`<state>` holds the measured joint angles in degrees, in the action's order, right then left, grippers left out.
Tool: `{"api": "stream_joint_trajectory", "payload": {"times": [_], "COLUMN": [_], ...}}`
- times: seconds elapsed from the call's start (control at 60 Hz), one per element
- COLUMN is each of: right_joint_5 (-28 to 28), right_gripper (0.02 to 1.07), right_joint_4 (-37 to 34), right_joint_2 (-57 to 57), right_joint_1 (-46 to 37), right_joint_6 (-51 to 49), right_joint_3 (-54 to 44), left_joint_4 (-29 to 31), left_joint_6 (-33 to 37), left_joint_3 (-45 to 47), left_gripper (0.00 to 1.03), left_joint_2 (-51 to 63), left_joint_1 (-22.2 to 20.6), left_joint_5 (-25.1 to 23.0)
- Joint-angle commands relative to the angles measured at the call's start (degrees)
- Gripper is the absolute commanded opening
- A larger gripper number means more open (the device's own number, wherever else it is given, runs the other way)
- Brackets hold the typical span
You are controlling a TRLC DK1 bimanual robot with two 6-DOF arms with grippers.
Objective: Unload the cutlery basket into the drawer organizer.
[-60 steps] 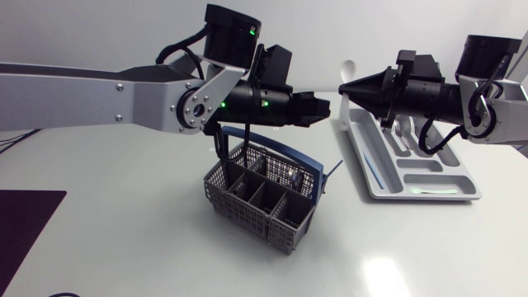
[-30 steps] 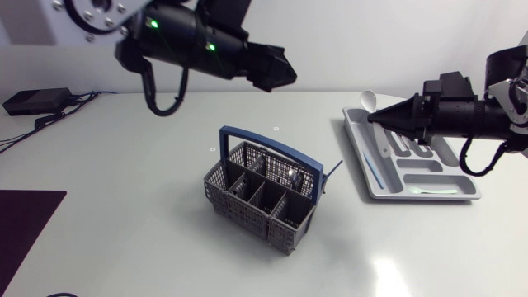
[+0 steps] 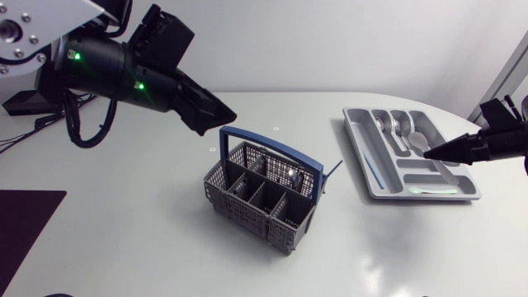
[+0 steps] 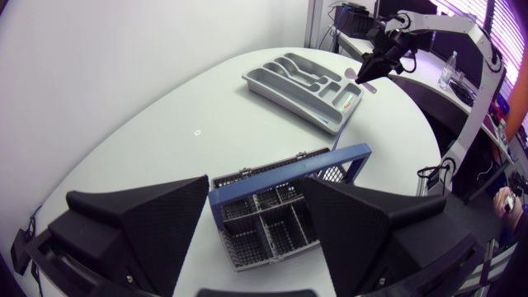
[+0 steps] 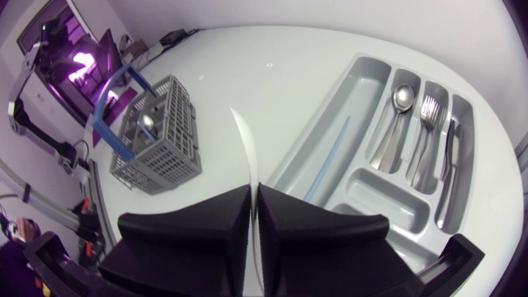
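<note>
The cutlery basket (image 3: 262,196) stands mid-surface (image 3: 148,239), with the drawer organizer (image 3: 363,161) well to its right across bare surface. Just up-left of the basket the left pincer (image 3: 224,115) gapes wide and empty. Far right of the basket, the right pincer (image 3: 431,152) pinches a white utensil (image 3: 418,141) over the organizer.

**Free room**
- Bare table (image 3: 124,231) is lying open left of and nearer than the basket (image 3: 247,206).
- A clear lane is running between the basket and the organizer (image 3: 356,153).
- The basket's near cells are standing open from above.
- The organizer's left slots are lying uncovered.

**Obstacles**
- The blue handle (image 3: 272,147) is arching upright across the basket's top and barring a straight drop under it.
- The left gripper (image 3: 221,115), with fingers spread and empty, is hanging just far-left of the handle, apart from it.
- A metal piece (image 3: 292,175), perhaps a spoon, is occupying a far right cell.
- The right gripper (image 3: 431,153), pinching a white spoon (image 3: 418,142), is hovering over the organizer's right compartments.
</note>
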<state>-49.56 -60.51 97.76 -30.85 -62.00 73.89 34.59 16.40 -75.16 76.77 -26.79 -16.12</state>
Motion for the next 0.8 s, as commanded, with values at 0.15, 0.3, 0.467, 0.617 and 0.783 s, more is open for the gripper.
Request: {"api": "stream_joint_trajectory", "payload": {"times": [0.15,0.3,0.467,0.617,0.783], "right_joint_5": [10.45,18.01,25.3,28.91,31.54], "right_gripper": [0.12,0.12,0.12,0.12,0.19], "right_joint_4": [-2.16,-4.26,7.51,14.9,20.34], "right_joint_2": [7.63,13.25,14.31,15.54,17.29], "right_joint_1": [-1.58,-1.32,-0.44,0.7,1.23], "right_joint_6": [-23.43,-35.3,-37.06,-37.93,-37.93], "right_joint_3": [4.95,9.17,5.48,2.84,0.47], "left_joint_4": [-0.22,-0.84,-1.1,-1.1,-1.54], "left_joint_6": [3.81,5.39,6.89,7.77,8.03], "left_joint_3": [8.62,12.84,16.62,19.61,23.39], "left_gripper": [0.82,0.82,0.82,0.82,0.82], "left_joint_2": [-4.0,-6.11,-8.22,-10.5,-12.09], "left_joint_1": [1.21,1.56,2.26,3.14,3.23], "left_joint_5": [0.12,0.39,0.39,0.39,0.39]}}
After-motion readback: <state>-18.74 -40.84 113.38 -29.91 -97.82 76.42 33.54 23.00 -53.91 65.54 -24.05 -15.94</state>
